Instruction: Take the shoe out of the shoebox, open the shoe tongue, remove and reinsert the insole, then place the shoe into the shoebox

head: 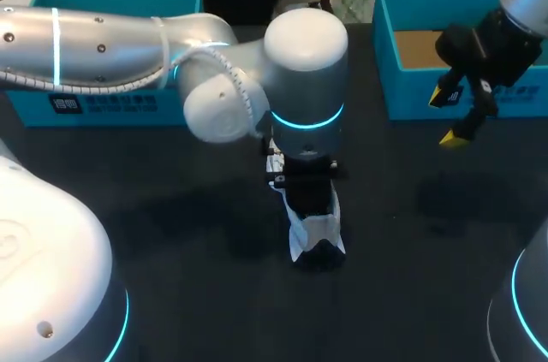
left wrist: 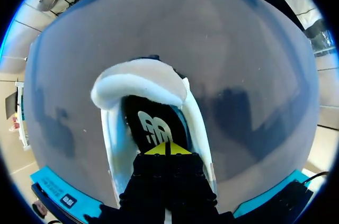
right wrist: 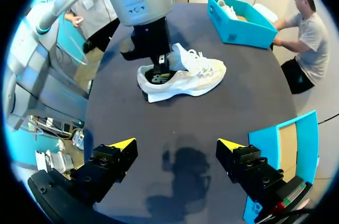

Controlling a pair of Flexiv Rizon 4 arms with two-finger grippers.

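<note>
From above, the left arm (head: 308, 62) is standing over the white shoe (head: 315, 229) mid-table (head: 171, 208), which is lying well apart from both teal shoeboxes (head: 390, 54). The right gripper (head: 454, 118) is hovering just beside the right-hand box.

At the left wrist, the left gripper (left wrist: 167, 149) is sitting inside the shoe's collar, tips pressed together over the insole (left wrist: 153, 128).

At the right wrist, the released fingers are framing bare table before the shoe.

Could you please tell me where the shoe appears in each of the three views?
Head view: the shoe stands mid-table, under the left gripper.
Left wrist view: the shoe lies right under that gripper's tips.
Right wrist view: the shoe stands ahead of the right gripper.
Shared landmark: the left gripper set in the shoe's opening.
</note>
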